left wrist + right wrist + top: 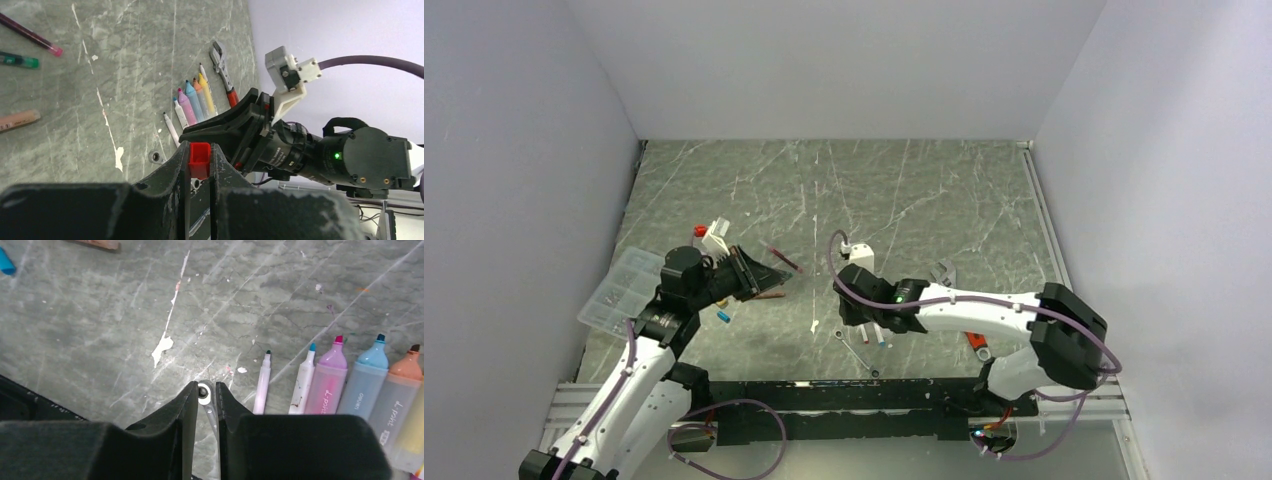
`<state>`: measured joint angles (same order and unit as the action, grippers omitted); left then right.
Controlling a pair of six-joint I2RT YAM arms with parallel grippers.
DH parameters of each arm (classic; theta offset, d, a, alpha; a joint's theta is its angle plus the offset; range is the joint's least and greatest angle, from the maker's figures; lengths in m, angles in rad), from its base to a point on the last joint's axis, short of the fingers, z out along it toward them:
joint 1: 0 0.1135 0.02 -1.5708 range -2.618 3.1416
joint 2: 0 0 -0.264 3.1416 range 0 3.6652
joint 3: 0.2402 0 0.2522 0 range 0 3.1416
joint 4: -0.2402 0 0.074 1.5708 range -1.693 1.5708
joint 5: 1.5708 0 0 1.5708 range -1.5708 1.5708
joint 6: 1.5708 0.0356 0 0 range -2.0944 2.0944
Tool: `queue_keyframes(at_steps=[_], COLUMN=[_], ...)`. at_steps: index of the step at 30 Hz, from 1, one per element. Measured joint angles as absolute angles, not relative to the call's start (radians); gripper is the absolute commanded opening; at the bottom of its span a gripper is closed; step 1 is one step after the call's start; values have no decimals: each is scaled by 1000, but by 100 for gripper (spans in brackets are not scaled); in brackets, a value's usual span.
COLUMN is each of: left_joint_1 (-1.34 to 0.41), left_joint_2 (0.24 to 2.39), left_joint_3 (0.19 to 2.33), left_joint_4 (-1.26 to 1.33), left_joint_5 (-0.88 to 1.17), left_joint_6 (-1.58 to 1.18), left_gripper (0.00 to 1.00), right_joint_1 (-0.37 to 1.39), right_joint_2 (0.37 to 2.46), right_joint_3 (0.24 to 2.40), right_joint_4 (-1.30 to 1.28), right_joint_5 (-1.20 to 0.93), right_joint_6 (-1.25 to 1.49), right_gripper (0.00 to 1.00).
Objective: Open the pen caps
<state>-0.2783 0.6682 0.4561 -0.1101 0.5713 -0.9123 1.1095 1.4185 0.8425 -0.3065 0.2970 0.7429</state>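
Observation:
My left gripper (200, 146) is shut on a small red pen cap (200, 159), held above the table; it also shows in the top view (776, 273). My right gripper (205, 386) hovers low over the table, jaws a narrow gap apart with nothing between them; it sits mid-table in the top view (861, 318). Beside it lies a row of uncapped markers: a thin one (262, 385), a white one (303, 382), and pink (327, 380), blue (362, 382) and orange (400, 390) highlighters. A pen with a pink cap (54, 50) and one with a green cap (31, 62) lie farther off.
A silver wrench (204, 392) lies on the table under my right jaws. A loose blue cap (724, 316) lies near the left arm. A clear plastic box (619, 290) stands at the left edge. A red-handled adjustable wrench (944, 270) lies right.

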Motion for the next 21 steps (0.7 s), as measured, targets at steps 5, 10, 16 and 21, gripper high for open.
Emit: queue_keyframes(at_steps=[5,10,16,21], left_joint_1=[-278,-278,-278,-278], left_joint_2=[657,629,619,619], left_joint_3=[449,448,448,448], left_joint_4=[-160,-216,-299,-353], left_joint_5=[549,523,466,419], left_joint_6=[-912,-912,-911,-911], left_gripper=[0,0,0,0], right_joint_1=[1103,1087,1079,1073], right_joint_2=[1517,1579,1578,1540], right_joint_3=[854,853,815,770], right_joint_4=[-311,-319,-311,-304], right_joint_5=[281,277,289,310], right_joint_6=[743,745,772,798], right_gripper=[21,20,20,20])
